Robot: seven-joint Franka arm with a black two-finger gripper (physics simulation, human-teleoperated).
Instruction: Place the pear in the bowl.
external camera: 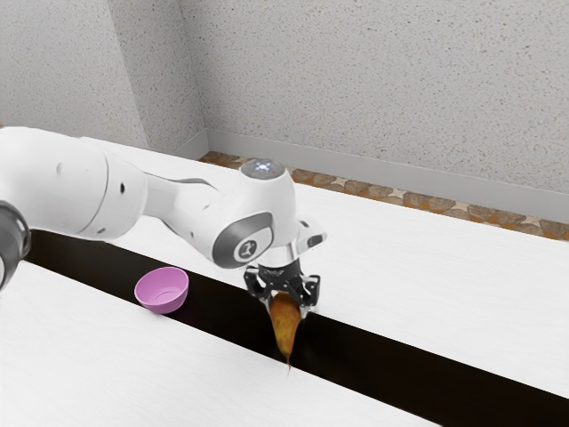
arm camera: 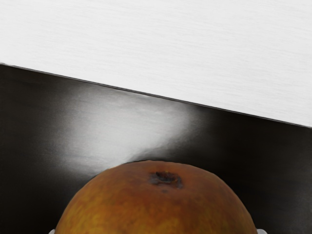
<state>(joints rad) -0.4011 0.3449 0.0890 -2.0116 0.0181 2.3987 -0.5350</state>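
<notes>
In the exterior view my gripper [external camera: 287,308] points down near the middle, its two fingers against opposite sides of the brown-orange pear [external camera: 284,326]. The pear hangs with its wide end up between them and its thin stem end down. Whether its tip touches the surface below, I cannot tell. The pink bowl [external camera: 163,291] stands upright toward the exterior view's left, apart from the pear, and its visible inside holds nothing. Seen from the hand, the pear's blunt end [arm camera: 156,204] lies between the fingertips of my gripper [arm camera: 157,231].
A long dark strip [external camera: 391,360] runs across the white table [external camera: 427,267] beneath the pear and bowl. Behind the table are a brown patterned floor band [external camera: 427,203] and speckled walls. The dark strip [arm camera: 29,146] borders the pear in the wrist view, with the white surface beyond it.
</notes>
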